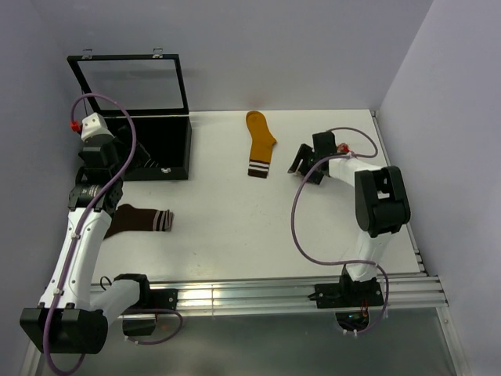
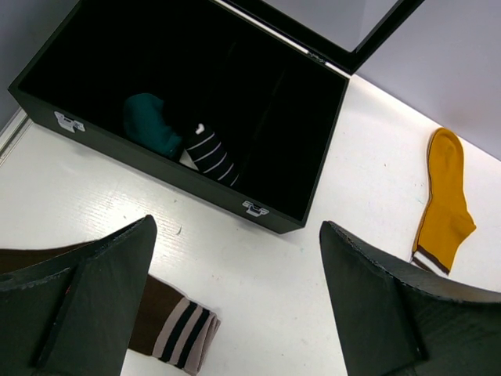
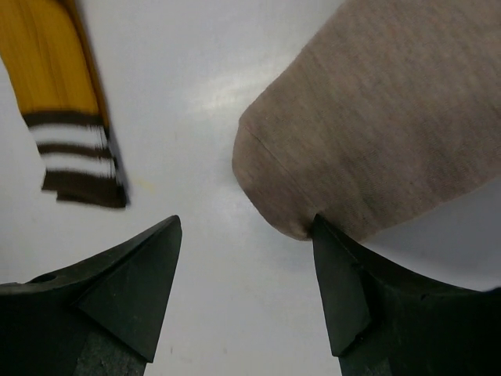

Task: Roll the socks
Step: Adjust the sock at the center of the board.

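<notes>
A mustard sock (image 1: 261, 145) (image 2: 445, 200) (image 3: 66, 86) lies flat at the back middle of the table, its brown-and-white cuff nearest me. At the left lies a brown sock (image 1: 141, 219) with a striped cuff (image 2: 182, 337). My left gripper (image 1: 121, 174) (image 2: 236, 225) hovers open between that sock and the black box, with nothing between its fingers. My right gripper (image 1: 309, 164) (image 3: 246, 223) stands open just right of the mustard sock. A beige sock (image 3: 376, 133) touches the tip of its right finger; bare table lies between the jaws. This sock is hidden in the top view.
The black box (image 1: 168, 168) (image 2: 274, 215) stands at the back left with its glass lid (image 1: 133, 82) raised. Inside lie a rolled teal sock (image 2: 153, 125) and a black-and-white striped one (image 2: 213, 153). Walls close the table's back and sides.
</notes>
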`<state>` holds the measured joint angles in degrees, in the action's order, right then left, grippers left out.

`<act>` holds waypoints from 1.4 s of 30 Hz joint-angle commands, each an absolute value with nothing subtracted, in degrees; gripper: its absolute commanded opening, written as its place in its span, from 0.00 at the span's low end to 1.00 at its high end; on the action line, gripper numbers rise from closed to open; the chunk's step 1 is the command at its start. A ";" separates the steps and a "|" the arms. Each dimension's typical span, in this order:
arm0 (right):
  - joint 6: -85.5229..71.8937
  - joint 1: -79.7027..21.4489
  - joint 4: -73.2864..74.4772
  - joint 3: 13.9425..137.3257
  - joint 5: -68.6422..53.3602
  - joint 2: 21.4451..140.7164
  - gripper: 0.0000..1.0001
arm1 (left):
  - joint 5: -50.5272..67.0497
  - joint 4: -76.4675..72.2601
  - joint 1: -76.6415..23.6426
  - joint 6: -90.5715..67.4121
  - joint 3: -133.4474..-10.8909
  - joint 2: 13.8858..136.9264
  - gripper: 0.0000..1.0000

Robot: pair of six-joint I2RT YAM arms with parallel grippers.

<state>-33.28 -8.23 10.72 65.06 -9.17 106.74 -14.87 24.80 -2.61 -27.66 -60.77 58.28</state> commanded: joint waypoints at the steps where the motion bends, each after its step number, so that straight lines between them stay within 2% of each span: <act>1: -36.65 -11.94 13.18 59.35 -11.87 101.87 0.75 | -14.24 24.35 -2.81 -26.89 -61.52 57.92 0.91; 8: -44.90 -28.97 9.41 52.03 -12.57 96.25 0.75 | -14.24 24.26 -3.08 -26.89 -61.35 57.04 0.91; 12: -40.27 -34.79 14.58 57.72 -7.22 92.39 0.75 | -13.71 24.08 -3.51 -26.89 -61.08 56.60 0.91; 18: -32.62 -33.40 20.56 62.04 5.79 87.63 0.73 | -13.45 23.82 -3.87 -27.07 -60.82 55.37 0.91; 23: -28.75 -26.29 24.34 63.19 5.62 90.17 0.60 | -14.67 23.12 -3.87 -26.89 -59.94 54.58 0.91; 24: -27.96 -26.11 24.87 62.58 6.23 90.26 0.53 | -14.85 23.03 -3.87 -26.81 -59.77 54.58 0.91; 28: -24.36 -27.41 23.65 58.45 2.20 89.74 0.39 | -14.77 22.15 -3.78 -26.81 -59.06 55.10 0.91; 32: -21.80 -32.15 22.41 57.04 2.11 89.56 0.32 | -13.98 22.41 -3.78 -26.89 -59.41 56.42 0.91; 42: -21.01 -38.13 23.37 62.13 0.62 99.74 0.28 | -14.94 22.32 -3.69 -27.07 -59.06 57.04 0.91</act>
<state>-22.48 -36.49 22.94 58.30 1.41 96.25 -14.44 24.32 -3.60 -27.68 -59.22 57.28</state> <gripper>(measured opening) 0.293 0.914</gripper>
